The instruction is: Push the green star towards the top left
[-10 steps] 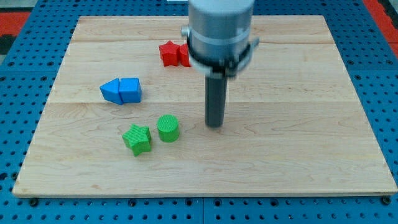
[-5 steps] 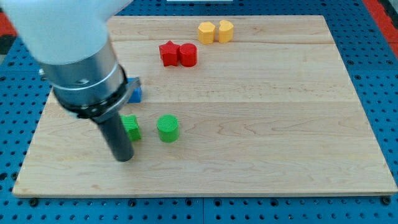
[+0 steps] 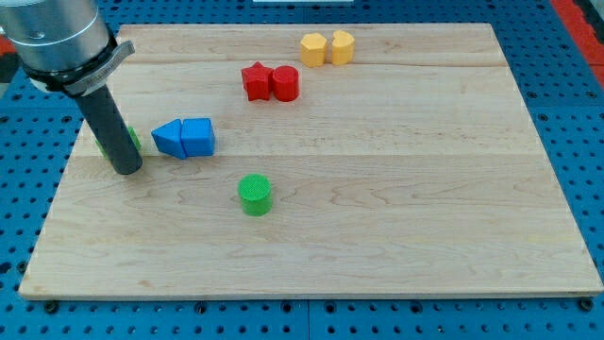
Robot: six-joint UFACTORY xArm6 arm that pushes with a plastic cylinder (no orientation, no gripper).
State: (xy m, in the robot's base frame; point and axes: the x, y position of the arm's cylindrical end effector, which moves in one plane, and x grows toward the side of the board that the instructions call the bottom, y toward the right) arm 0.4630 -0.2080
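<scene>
Pale wood-grain board (image 3: pixel 396 217) on a blue perforated base (image 3: pixel 590 142). Dark grey rod with my tip (image 3: pixel 126 171) under a silvery collar. Sliver of bright green — green star (image 3: pixel 133 141) — behind the rod. Ridged green cylinder (image 3: pixel 255 195). Two blue blocks (image 3: pixel 184 138), red star (image 3: pixel 254 81) with red cylinder (image 3: pixel 284 83), two yellow-orange blocks (image 3: pixel 327 47).

- The green star (image 3: pixel 132 140) is almost wholly hidden behind the rod; only slivers of green are seen at the rod's sides, and its shape cannot be made out.
- The arm's housing (image 3: pixel 57 38) is cut off by the view's top and left edges.
</scene>
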